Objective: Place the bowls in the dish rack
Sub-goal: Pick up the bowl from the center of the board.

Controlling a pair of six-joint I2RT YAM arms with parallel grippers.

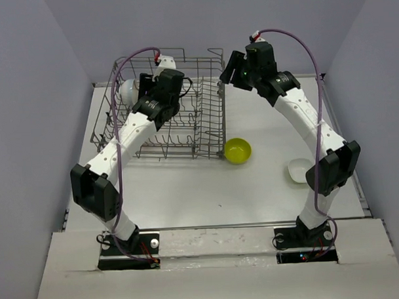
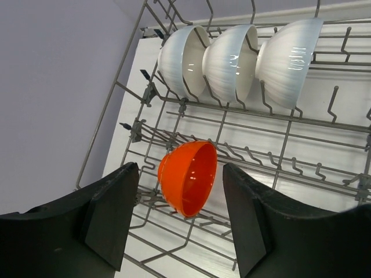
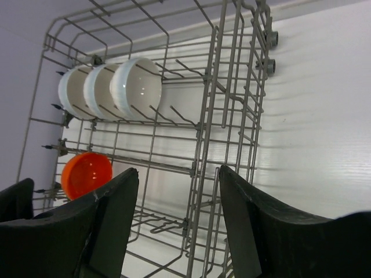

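Waiting on the table (image 1: 188, 189): a yellow-green bowl (image 1: 237, 151) just beside the near right corner of the dish rack (image 1: 212, 123), a white bowl (image 1: 300, 170) near the right edge. Probably light, rigid and slick; best pinched across the rim. Over the racked orange bowl (image 2: 188, 176), left gripper (image 2: 179, 191) spread wide, empty; right gripper (image 3: 178, 174) spread a little less, empty, by the rack's far right corner.
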